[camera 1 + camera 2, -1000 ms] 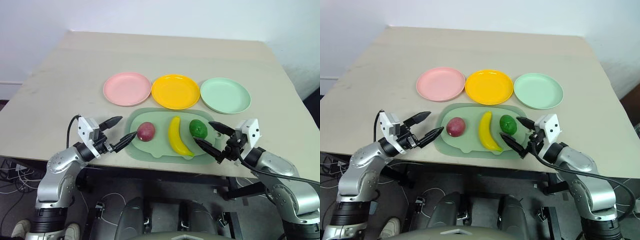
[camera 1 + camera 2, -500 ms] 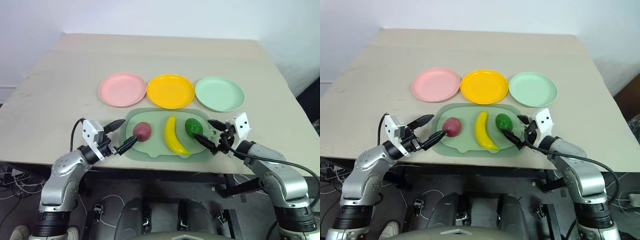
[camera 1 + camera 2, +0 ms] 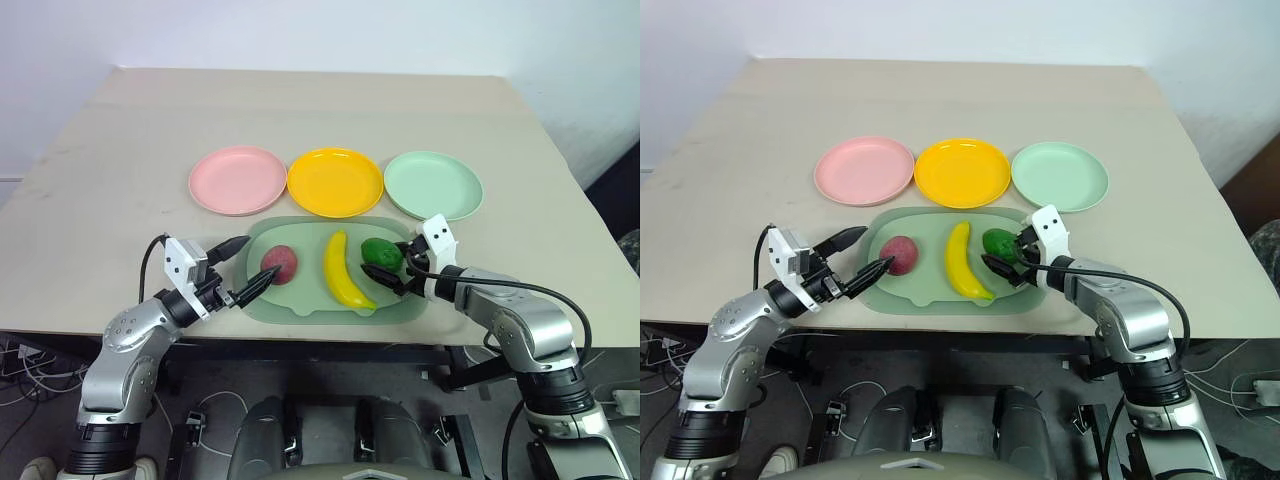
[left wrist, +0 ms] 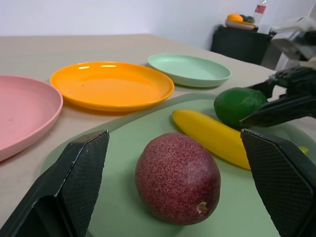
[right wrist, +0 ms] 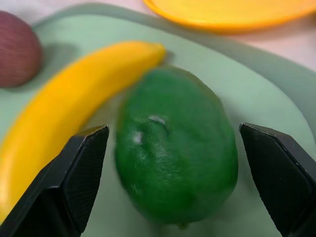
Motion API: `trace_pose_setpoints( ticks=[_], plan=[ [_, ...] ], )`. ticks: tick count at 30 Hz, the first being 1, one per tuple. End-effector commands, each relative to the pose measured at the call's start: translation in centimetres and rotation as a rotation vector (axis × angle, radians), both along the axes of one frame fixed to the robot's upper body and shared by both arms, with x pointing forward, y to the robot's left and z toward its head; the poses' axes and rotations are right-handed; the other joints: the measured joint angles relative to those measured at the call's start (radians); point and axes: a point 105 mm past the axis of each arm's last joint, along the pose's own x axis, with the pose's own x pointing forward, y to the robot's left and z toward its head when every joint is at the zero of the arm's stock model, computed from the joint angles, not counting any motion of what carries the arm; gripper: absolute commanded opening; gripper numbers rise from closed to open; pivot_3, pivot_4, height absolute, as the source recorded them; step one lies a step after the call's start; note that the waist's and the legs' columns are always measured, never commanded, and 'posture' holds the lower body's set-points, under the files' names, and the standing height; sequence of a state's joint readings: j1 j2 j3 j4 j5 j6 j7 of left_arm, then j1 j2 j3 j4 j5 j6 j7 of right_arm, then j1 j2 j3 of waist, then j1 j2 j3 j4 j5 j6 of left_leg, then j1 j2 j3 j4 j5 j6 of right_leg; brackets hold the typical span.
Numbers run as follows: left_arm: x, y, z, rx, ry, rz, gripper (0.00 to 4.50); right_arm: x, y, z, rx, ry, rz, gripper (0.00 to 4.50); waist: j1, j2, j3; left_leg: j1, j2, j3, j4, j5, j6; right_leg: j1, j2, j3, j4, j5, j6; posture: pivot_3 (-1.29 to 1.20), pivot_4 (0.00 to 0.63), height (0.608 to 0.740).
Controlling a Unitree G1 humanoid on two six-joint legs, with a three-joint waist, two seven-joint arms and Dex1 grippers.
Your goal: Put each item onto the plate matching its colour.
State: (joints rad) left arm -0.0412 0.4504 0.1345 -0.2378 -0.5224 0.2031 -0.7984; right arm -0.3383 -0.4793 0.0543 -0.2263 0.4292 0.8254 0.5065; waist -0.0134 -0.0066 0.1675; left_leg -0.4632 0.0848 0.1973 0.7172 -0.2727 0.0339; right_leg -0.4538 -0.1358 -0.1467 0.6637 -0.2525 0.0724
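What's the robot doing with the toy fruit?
It's sorting fruit by colour. The right pincer is open around the green lime, not gripping it yet. The left pincer waits open beside the red-purple fruit. All three fruits, banana included, lie on the tray. The pink, yellow and green plates are bare.

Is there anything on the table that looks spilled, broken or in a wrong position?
Nothing stands out. The three fruits lie apart on the pale green tray, none toppled off. The pink plate, yellow plate and mint plate sit in a tidy row, still bare.
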Motion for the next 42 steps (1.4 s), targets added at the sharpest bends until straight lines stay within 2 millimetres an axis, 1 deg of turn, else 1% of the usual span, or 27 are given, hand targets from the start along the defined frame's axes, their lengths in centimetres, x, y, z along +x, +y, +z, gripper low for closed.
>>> trace_pose_setpoints(
  ticks=[1, 2, 3, 4, 6, 7, 8, 10, 14, 16, 18, 22, 26, 31, 33, 35, 36, 37, 38, 39, 42],
  plan=[
    [-0.3, 0.7, 0.6, 0.012, -0.042, 0.023, 4.50, 0.3, 0.1, 1.9, 0.016, -0.076, 0.001, 3.59, 0.000, 0.000, 0.000, 0.000, 0.000, 0.000, 0.000, 0.000, 0.000, 0.000, 0.000, 0.000, 0.000, 0.000, 0.000, 0.00, 0.150, 0.695],
    [-0.4, 0.8, 0.5, 0.016, -0.041, 0.026, 4.50, 0.3, 0.0, 2.2, 0.020, -0.086, 0.005, 3.32, 0.000, 0.000, 0.000, 0.000, 0.000, 0.001, 0.000, 0.000, 0.000, 0.000, 0.000, 0.001, 0.000, 0.000, 0.000, 0.00, 0.150, 0.695],
    [-0.5, 0.9, 0.4, 0.018, -0.040, 0.027, 4.50, 0.1, -0.1, 2.6, 0.025, -0.096, 0.012, 2.92, 0.000, 0.000, 0.000, 0.000, 0.000, 0.001, 0.000, 0.000, 0.000, -0.001, 0.000, 0.001, 0.000, 0.000, 0.000, 0.00, 0.150, 0.695],
    [-0.5, 1.0, 0.3, 0.020, -0.041, 0.028, 4.50, 0.0, -0.1, 3.0, 0.033, -0.106, 0.019, 2.72, 0.000, 0.000, 0.000, 0.000, 0.000, 0.001, 0.000, 0.000, 0.000, -0.001, 0.000, 0.001, 0.000, 0.000, 0.000, 0.00, 0.150, 0.695],
    [-0.5, 1.1, 0.3, 0.020, -0.042, 0.037, 4.50, -0.2, -0.1, 4.4, 0.076, -0.126, 0.033, 2.69, 0.002, 0.000, 0.000, 0.000, 0.000, 0.001, 0.000, 0.000, 0.000, -0.002, 0.000, 0.001, 0.000, 0.000, 0.000, 0.00, 0.150, 0.695],
    [-0.5, 1.2, 0.3, 0.019, -0.042, 0.041, 4.50, 0.0, -0.1, 5.3, 0.087, -0.152, 0.027, 2.69, 0.001, 0.000, 0.000, 0.000, 0.000, 0.001, 0.000, 0.000, -0.001, -0.002, 0.000, 0.001, 0.000, 0.000, 0.000, 0.00, 0.150, 0.695],
    [-0.6, 1.3, 0.2, 0.018, -0.042, 0.043, 4.50, 0.4, -0.2, 6.0, 0.094, -0.170, 0.011, 2.69, 0.000, 0.000, 0.000, 0.000, 0.000, 0.001, 0.000, 0.000, -0.001, -0.002, 0.000, 0.002, 0.000, 0.000, 0.000, 0.00, 0.150, 0.695],
    [-0.7, 1.3, 0.0, 0.021, -0.040, 0.044, 4.50, 1.8, -0.7, 6.9, 0.069, -0.208, -0.047, 2.69, -0.003, 0.000, 0.000, 0.000, 0.000, 0.002, 0.000, -0.001, -0.001, -0.003, 0.000, 0.002, 0.000, 0.000, 0.000, 0.00, 0.150, 0.695],
    [-0.9, 1.3, -0.1, 0.020, -0.041, 0.049, 4.50, 5.4, -2.3, 7.0, -0.006, -0.233, -0.178, 2.69, -0.006, 0.000, 0.000, 0.000, 0.000, 0.004, 0.000, 0.000, -0.001, -0.005, 0.000, 0.003, 0.001, 0.000, -0.001, 0.00, 0.150, 0.695],
    [-1.0, 1.4, -0.1, 0.019, -0.043, 0.056, 4.50, 7.5, -3.5, 7.1, -0.037, -0.240, -0.271, 2.69, -0.004, 0.000, 0.000, -0.001, 0.000, 0.005, 0.000, 0.000, 0.000, -0.005, 0.000, 0.003, 0.001, 0.001, -0.001, 0.00, 0.150, 0.695],
    [-1.2, 1.4, -0.2, 0.019, -0.043, 0.062, 4.50, 8.9, -4.3, 7.3, -0.049, -0.236, -0.327, 2.69, -0.004, 0.000, 0.000, -0.001, 0.000, 0.006, 0.000, 0.000, 0.000, -0.005, 0.000, 0.004, 0.001, 0.001, 0.000, 0.00, 0.150, 0.695],
    [-1.7, 1.7, -0.2, 0.028, -0.043, 0.077, 4.50, 11.5, -6.5, 7.0, -0.104, -0.212, -0.468, 2.69, -0.011, 0.001, 0.000, -0.001, 0.000, 0.011, -0.001, 0.000, 0.000, -0.007, 0.001, 0.007, 0.003, 0.001, 0.000, 0.00, 0.150, 0.695],
    [-1.8, 1.3, 1.0, 0.024, -0.057, 0.088, 4.50, 12.6, -7.2, 6.6, -0.140, -0.189, -0.504, 2.69, -0.011, 0.001, 0.001, -0.001, 0.000, 0.013, -0.001, 0.000, 0.000, -0.009, 0.002, 0.008, 0.004, 0.001, 0.001, 0.00, 0.150, 0.695],
    [-1.9, 0.6, 1.6, 0.023, -0.058, 0.094, 4.50, 13.2, -7.3, 5.7, -0.156, -0.162, -0.524, 2.69, -0.017, 0.001, 0.001, -0.001, 0.000, 0.015, -0.001, 0.001, -0.001, -0.009, 0.002, 0.008, 0.004, 0.001, 0.001, 0.00, 0.150, 0.695],
    [-2.1, 0.0, 2.8, 0.022, -0.070, 0.091, 4.50, 13.2, -7.1, 5.7, -0.149, -0.162, -0.513, 2.69, -0.021, 0.001, 0.001, -0.001, 0.000, 0.016, -0.001, 0.001, -0.001, -0.009, 0.002, 0.008, 0.004, 0.001, 0.001, 0.00, 0.150, 0.695],
    [-2.4, -0.5, 3.9, 0.022, -0.080, 0.091, 4.50, 13.1, -7.0, 5.7, -0.143, -0.179, -0.505, 3.42, -0.025, 0.001, 0.001, -0.002, 0.000, 0.015, -0.001, 0.001, -0.001, -0.010, 0.001, 0.009, 0.004, 0.001, 0.001, 0.00, 0.150, 0.695],
    [-2.5, -0.7, 4.4, 0.022, -0.081, 0.092, 4.50, 13.1, -7.1, 5.8, -0.136, -0.182, -0.511, 3.68, -0.027, 0.001, 0.001, -0.001, 0.001, 0.015, -0.001, 0.001, -0.001, -0.010, 0.001, 0.009, 0.004, 0.001, 0.001, 0.00, 0.150, 0.695],
    [-2.6, -0.9, 4.7, 0.022, -0.082, 0.091, 4.50, 13.0, -7.3, 6.0, -0.128, -0.192, -0.517, 3.98, -0.029, 0.001, 0.001, -0.001, 0.000, 0.014, -0.001, 0.001, -0.001, -0.009, 0.002, 0.009, 0.004, 0.001, 0.001, 0.00, 0.150, 0.695],
    [-2.8, -1.1, 5.0, 0.022, -0.081, 0.090, 4.50, 12.9, -7.5, 6.3, -0.116, -0.203, -0.520, 4.37, -0.031, 0.002, 0.001, -0.001, 0.000, 0.014, -0.001, 0.001, -0.001, -0.009, 0.002, 0.009, 0.005, 0.001, 0.001, 0.00, 0.150, 0.695],
    [-3.1, -1.4, 5.1, 0.022, -0.079, 0.089, 4.50, 12.7, -7.7, 6.7, -0.095, -0.214, -0.521, 4.47, -0.031, 0.002, 0.001, -0.001, 0.000, 0.014, -0.001, 0.001, -0.001, -0.009, 0.002, 0.010, 0.005, 0.001, 0.001, 0.00, 0.150, 0.695],
    [-3.5, -2.4, 5.8, 0.019, -0.081, 0.085, 4.50, 11.6, -7.8, 7.7, -0.022, -0.248, -0.493, 4.47, -0.028, 0.002, 0.001, 0.000, 0.000, 0.014, -0.002, 0.001, -0.001, -0.009, 0.002, 0.010, 0.005, 0.002, 0.002, 0.00, 0.150, 0.695]
  ],
)
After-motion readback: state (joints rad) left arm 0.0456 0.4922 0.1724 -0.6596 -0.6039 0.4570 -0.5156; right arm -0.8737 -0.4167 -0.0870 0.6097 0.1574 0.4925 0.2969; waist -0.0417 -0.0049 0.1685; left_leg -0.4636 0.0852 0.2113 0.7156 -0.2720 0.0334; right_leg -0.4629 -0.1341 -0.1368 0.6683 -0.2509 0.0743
